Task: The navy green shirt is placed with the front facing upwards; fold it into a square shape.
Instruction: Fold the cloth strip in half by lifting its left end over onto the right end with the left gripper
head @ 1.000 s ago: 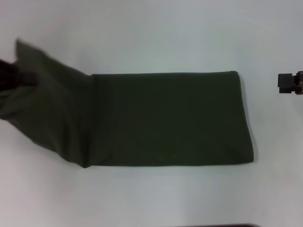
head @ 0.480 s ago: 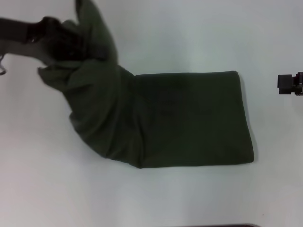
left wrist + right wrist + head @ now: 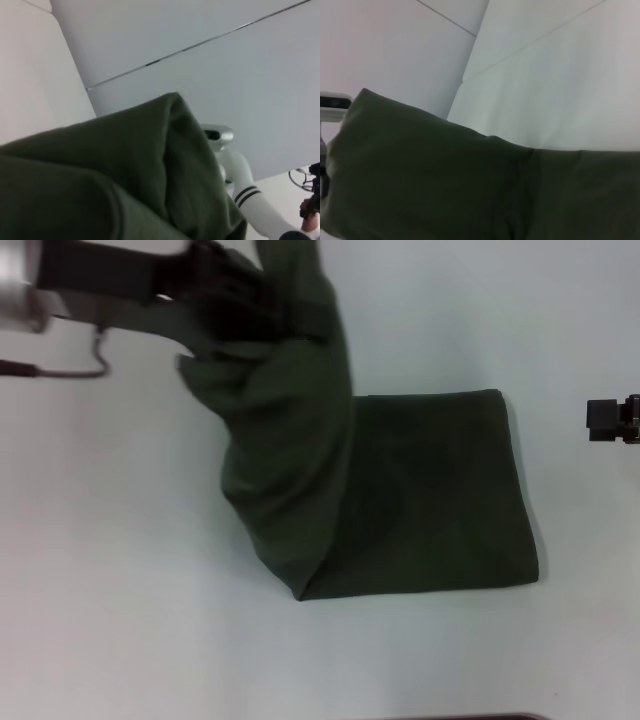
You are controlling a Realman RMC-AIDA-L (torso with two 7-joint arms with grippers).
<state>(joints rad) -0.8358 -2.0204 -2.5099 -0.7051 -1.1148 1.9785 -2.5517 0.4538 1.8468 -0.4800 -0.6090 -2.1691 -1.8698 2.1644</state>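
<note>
The navy green shirt (image 3: 430, 490) lies as a long folded band on the white table (image 3: 120, 590), plain dark green with no lettering showing. Its right part rests flat. Its left end is lifted and carried over the flat part, hanging in a loose fold (image 3: 290, 460). My left gripper (image 3: 285, 312) reaches in from the upper left and is shut on that raised end, its fingers mostly wrapped in cloth. The lifted cloth (image 3: 100, 175) covers the lower part of the left wrist view. In the right wrist view the shirt (image 3: 470, 190) spans the lower half. My right gripper (image 3: 608, 418) stays at the right edge, apart from the shirt.
The left arm's silver and black links (image 3: 90, 280) and a cable (image 3: 60, 368) cross the upper left of the table. A dark edge (image 3: 470, 717) shows at the table's front. Bare white table surrounds the shirt.
My left gripper has risen and moved right with the shirt's left end, so the band on the table has shortened from the left. The right arm has not moved.
</note>
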